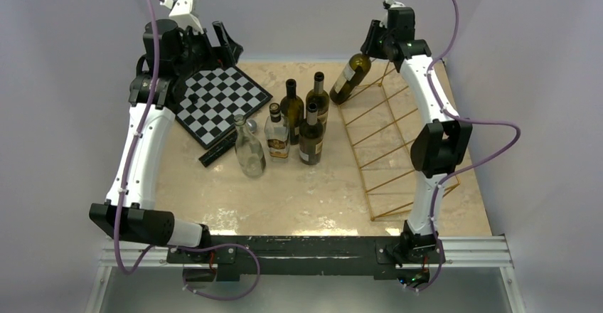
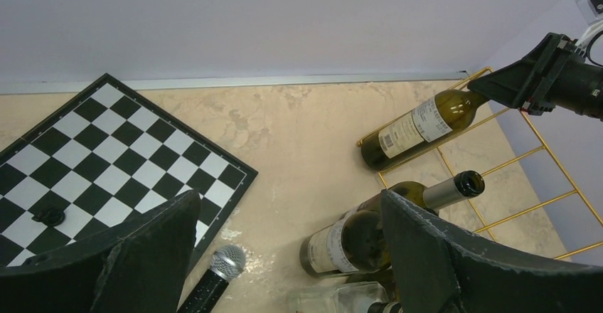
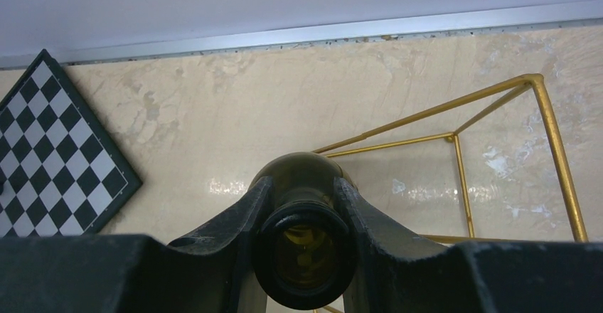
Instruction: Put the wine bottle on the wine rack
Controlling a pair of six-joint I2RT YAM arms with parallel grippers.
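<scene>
My right gripper [image 1: 371, 51] is shut on the neck of a dark green wine bottle [image 1: 350, 78] with a white label. The bottle slants down, its base in the far end slot of the gold rod wine rack [image 1: 398, 149]. In the right wrist view the bottle's open mouth [image 3: 304, 256] sits between my fingers [image 3: 238, 217], with the rack's far corner [image 3: 530, 82] behind. The left wrist view shows the same bottle [image 2: 419, 124] lying across the rack's end. My left gripper [image 2: 288, 245] is open and empty, high above the chessboard's far corner [image 1: 220, 46].
A black-and-white chessboard [image 1: 220, 103] lies at the far left with a black microphone [image 1: 217, 149] beside it. Several upright bottles [image 1: 299, 117] stand mid-table, left of the rack, including a clear one [image 1: 249, 149]. Walls close the table's back and sides.
</scene>
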